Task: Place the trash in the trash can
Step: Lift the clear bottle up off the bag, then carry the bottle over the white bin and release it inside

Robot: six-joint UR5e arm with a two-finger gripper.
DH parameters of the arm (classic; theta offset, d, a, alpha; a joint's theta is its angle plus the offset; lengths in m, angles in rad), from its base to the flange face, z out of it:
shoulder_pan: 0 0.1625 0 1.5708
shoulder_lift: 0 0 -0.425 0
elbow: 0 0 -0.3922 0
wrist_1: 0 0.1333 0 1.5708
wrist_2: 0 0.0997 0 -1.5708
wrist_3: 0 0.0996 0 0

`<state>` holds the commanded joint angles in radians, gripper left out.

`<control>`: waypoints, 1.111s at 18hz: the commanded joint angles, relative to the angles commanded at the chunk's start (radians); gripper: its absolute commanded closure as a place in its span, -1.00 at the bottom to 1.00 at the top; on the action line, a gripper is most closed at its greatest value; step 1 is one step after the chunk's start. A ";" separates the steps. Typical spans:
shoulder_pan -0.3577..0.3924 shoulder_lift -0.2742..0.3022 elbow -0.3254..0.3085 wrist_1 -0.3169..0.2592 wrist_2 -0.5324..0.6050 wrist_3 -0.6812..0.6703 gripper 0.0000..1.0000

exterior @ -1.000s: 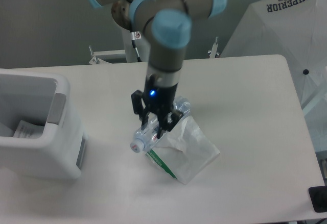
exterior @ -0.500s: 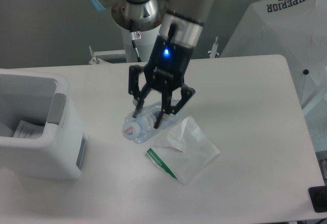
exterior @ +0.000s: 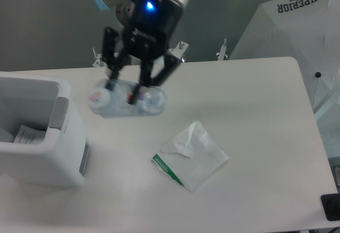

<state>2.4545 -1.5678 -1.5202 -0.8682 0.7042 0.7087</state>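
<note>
Above table (exterior: pixel 255 111), blurred clear bottle (exterior: pixel 127 100) in pincer (exterior: pixel 123 91)

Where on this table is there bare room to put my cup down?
The right half of the table beyond the plastic bag is bare, as is the front strip below the bag. It is crowded on the left, where the hand carries the bottle towards the trash can.

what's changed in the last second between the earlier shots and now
The hand, shut on the water bottle, lifted it higher above the table and carried it up and left toward the trash can. The plastic bag, which the bottle was held above, stayed where it was, as did the trash can.
</note>
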 joint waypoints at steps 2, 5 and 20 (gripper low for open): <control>-0.061 -0.001 -0.001 0.000 -0.035 0.002 -0.06; -0.098 -0.018 0.015 0.002 -0.048 0.000 -0.06; -0.296 -0.115 0.009 0.006 -0.048 -0.072 -0.09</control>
<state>2.1583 -1.6827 -1.5110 -0.8621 0.6565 0.6367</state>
